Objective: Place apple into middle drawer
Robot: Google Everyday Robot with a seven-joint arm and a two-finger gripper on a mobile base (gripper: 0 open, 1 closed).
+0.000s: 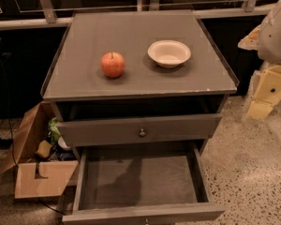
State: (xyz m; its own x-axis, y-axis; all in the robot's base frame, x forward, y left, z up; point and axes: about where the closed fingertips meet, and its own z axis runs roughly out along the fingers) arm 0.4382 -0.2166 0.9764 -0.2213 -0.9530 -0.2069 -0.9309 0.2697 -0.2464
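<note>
apple [113, 64] left of centre on counter [187, 81], ungrasped | gripper [266, 93] beyond right edge, fully open | middle drawer [168, 177] open | risk: nudged apple likely rolls off

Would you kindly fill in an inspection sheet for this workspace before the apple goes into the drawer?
Surface: grey cabinet top, flat, carrying two things.
Job's things: apple stem up on the top, left of centre; middle drawer pulled open, nothing seen in it.
Clutter: white bowl right of the apple, apart from it; upper drawer with a round knob, above the open one.
Grippers: gripper at the right edge, beside the cabinet, well away from the apple.
Cables: what looks like a thin dark cable on the floor at left.
Surroundings: cardboard box on the left floor; speckled floor.
</note>
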